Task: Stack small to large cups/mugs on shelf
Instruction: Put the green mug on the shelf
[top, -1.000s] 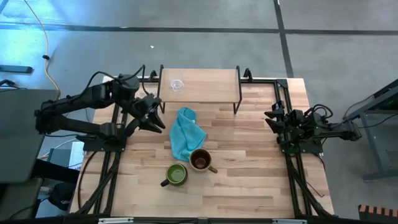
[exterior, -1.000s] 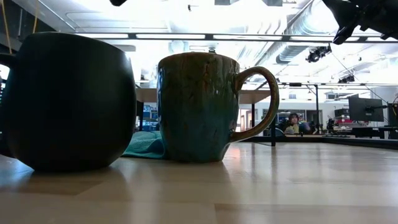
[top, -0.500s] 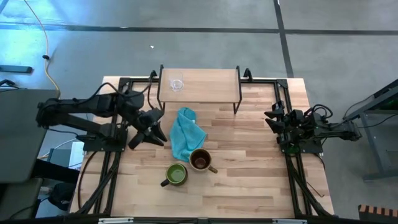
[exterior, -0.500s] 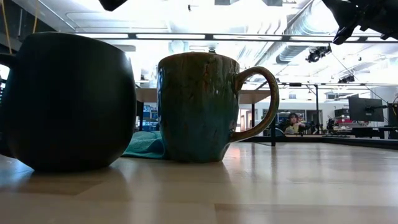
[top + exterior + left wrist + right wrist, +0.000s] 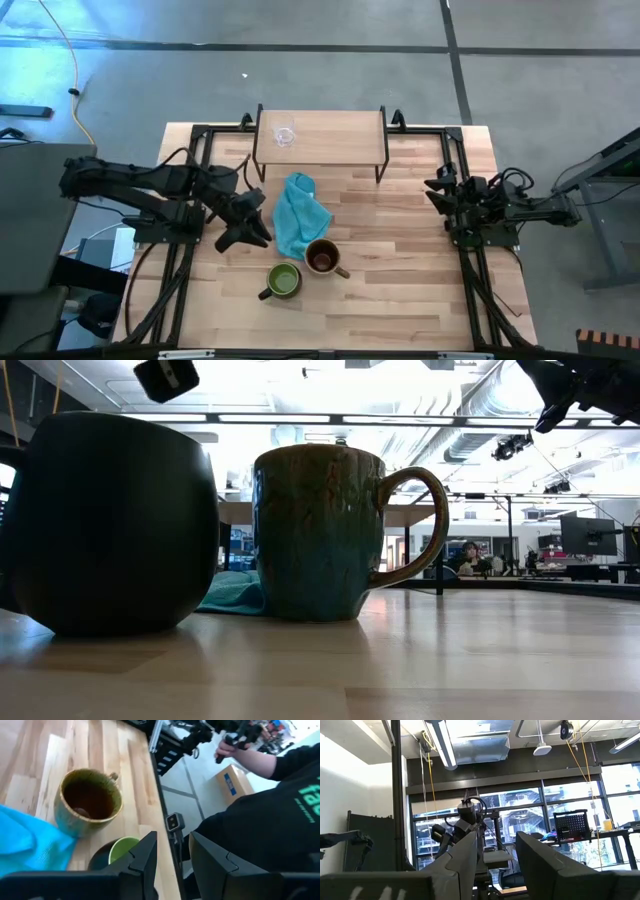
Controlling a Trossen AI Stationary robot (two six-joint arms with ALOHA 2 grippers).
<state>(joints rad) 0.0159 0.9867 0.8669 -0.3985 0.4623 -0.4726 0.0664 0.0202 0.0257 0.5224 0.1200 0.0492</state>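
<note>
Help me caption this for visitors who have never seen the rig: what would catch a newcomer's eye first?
Probably the teal-blue cloth, crumpled mid-table in front of the shelf, with the olive-tan mug and the green-lined dark mug just in front of it. Next, the left gripper, open and empty, beside the cloth near the mugs. A tiny clear glass cup already stands on the shelf; the right gripper waits at the table's right edge.

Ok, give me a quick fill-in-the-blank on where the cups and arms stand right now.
The clear glass cup stands on the ____.
The olive-tan mug touches the edge of the ____ cloth.
The dark mug is ____ inside.
The left gripper, fingers apart and empty, is beside the cloth; the right gripper waits at the table's ____ edge.

Missing words: shelf; teal-blue; green; right
</note>
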